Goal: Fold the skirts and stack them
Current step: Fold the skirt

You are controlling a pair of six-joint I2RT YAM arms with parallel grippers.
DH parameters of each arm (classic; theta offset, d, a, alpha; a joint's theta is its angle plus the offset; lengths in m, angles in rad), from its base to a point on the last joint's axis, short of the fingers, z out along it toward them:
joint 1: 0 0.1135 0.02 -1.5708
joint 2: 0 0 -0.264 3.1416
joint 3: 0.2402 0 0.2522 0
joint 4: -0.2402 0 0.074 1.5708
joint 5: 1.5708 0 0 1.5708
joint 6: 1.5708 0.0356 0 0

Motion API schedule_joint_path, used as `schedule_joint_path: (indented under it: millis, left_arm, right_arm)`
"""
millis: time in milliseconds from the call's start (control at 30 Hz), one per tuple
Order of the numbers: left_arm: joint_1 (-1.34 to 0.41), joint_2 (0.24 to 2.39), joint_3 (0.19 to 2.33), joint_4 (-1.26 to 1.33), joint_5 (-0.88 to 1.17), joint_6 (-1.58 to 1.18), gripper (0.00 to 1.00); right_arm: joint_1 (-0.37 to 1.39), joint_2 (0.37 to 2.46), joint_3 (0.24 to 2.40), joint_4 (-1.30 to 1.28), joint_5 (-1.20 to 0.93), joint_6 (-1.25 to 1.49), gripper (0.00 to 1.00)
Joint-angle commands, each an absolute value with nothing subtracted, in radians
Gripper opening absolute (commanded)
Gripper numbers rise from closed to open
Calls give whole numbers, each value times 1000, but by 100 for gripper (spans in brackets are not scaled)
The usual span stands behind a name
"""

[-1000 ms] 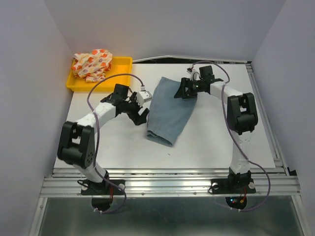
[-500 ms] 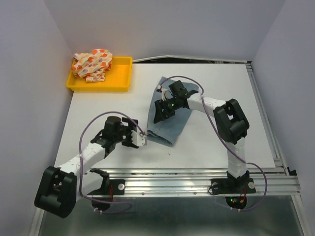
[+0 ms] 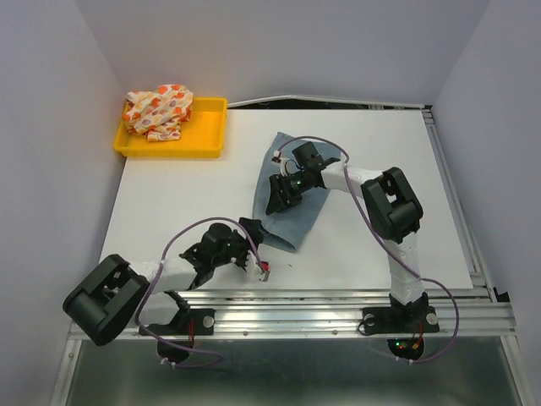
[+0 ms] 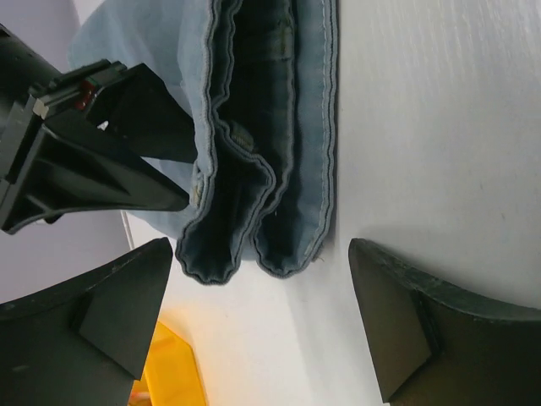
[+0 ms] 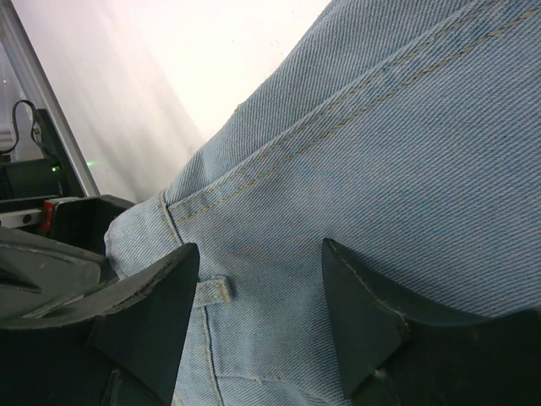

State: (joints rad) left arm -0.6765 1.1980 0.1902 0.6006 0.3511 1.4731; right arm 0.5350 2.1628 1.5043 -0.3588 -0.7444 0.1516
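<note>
While left claw (image 3: pixel 256 248) gapes, right claw (image 3: pixel 279 194) parted, one denim skirt (image 3: pixel 305 208), one spotted skirt (image 3: pixel 158 110)

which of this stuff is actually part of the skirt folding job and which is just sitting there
Job: denim skirt, lying on the table; spotted skirt, bunched in the yellow tray.
Just there: the yellow tray itself, the table, the metal rail at the near edge.

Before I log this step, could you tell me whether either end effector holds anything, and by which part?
Nothing is held. The left end effector is open at the denim skirt's folded edge; the right end effector, jaws apart, is over its cloth.
</note>
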Motion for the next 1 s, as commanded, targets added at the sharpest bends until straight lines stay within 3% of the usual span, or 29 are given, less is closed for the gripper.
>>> schedule_joint_path:
  millis: [0, 400, 500, 533, 600, 633, 733, 867, 967]
  left_arm:
    - [-716, 1275, 173, 784, 324, 1482, 98]
    - [-810, 1479, 241, 956, 247, 1454, 96]
    - [-819, 1456, 232, 953, 236, 1456, 81]
    - [-822, 1431, 227, 945, 224, 1460, 65]
    - [-831, 1402, 222, 878, 215, 1496, 49]
    - [-833, 1381, 233, 780, 207, 1502, 34]
    - [-836, 1381, 287, 692, 180, 1462, 23]
    - [-845, 1430, 366, 654, 121, 1384, 14]
    - [-845, 1440, 408, 597, 117, 1353, 6]
  right_arm:
    - [540, 2233, 1450, -374, -661, 114, 66]
    - [540, 2237, 1430, -377, -683, 106, 65]
    - [540, 2233, 1424, -376, -687, 104, 64]
    - [540, 2232, 1422, -376, -687, 106, 64]
    - [540, 2226, 1425, -377, -693, 109, 64]
    - [540, 2220, 1428, -377, -702, 107, 64]
    - [540, 2186, 1436, -379, -722, 94, 66]
    - [540, 2143, 1443, -400, -744, 46, 67]
    - [540, 2132, 1486, -460, -715, 12, 78]
